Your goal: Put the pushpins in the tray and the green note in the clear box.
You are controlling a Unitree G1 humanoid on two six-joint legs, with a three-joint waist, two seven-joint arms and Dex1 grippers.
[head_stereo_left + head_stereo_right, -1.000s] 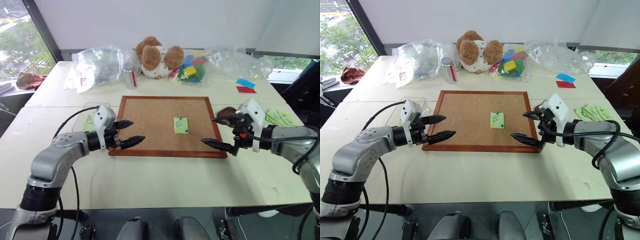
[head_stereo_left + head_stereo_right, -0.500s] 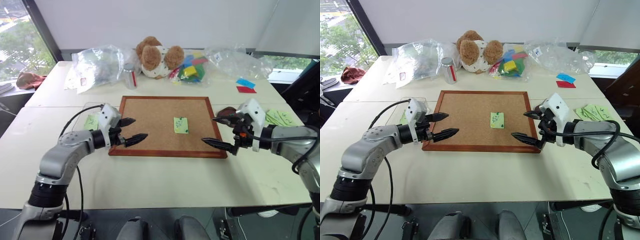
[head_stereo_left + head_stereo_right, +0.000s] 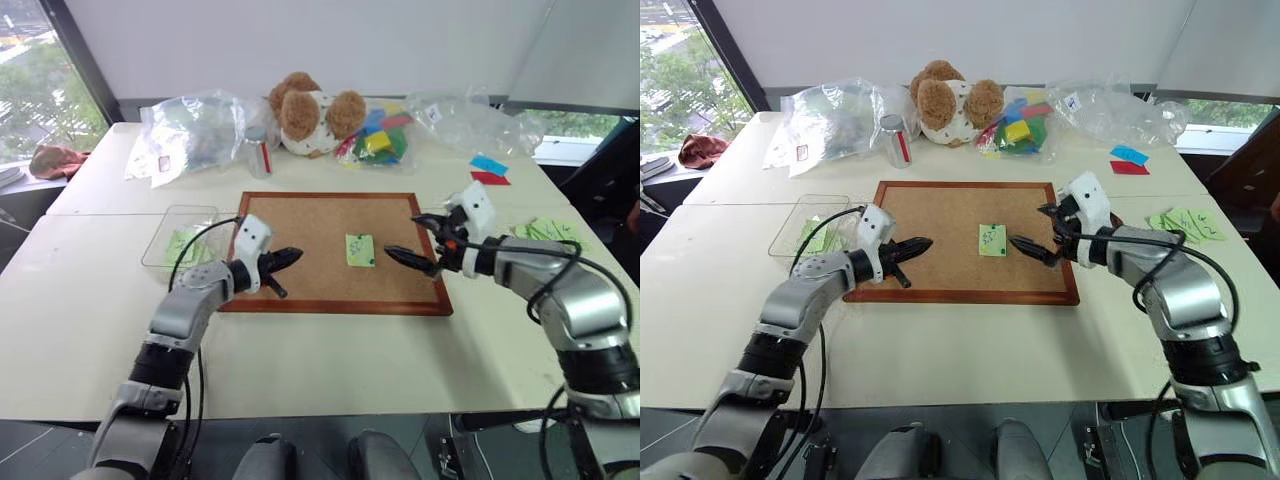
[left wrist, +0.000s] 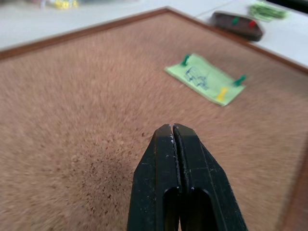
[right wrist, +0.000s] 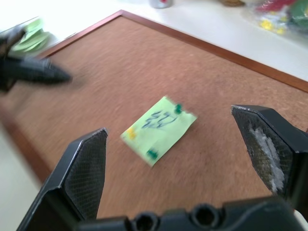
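The green note (image 3: 360,250) lies pinned near the middle of the cork board (image 3: 310,225). Three pushpins hold it: two green (image 4: 185,59) (image 4: 239,80) and one yellow (image 4: 222,94). My left gripper (image 3: 285,262) is shut with nothing in it, low over the board's front left, a hand's width left of the note. Just right of the note, my right gripper (image 3: 402,236) hovers open and faces it (image 5: 159,126). The dark tray (image 4: 236,25), with a green and a red pin in it, sits past the board's right edge. The clear box (image 3: 185,208) stands left of the board with green slips inside.
At the back of the table sit a teddy bear (image 3: 310,112), crinkled plastic bags (image 3: 195,130), a small can (image 3: 259,152) and a bag of coloured blocks (image 3: 380,140). Blue and red slips (image 3: 490,170) and loose green slips (image 3: 550,232) lie to the right.
My left gripper has shut and moved forward and right, from the board's left edge to over the board. My right gripper, still open, has moved in toward the note.
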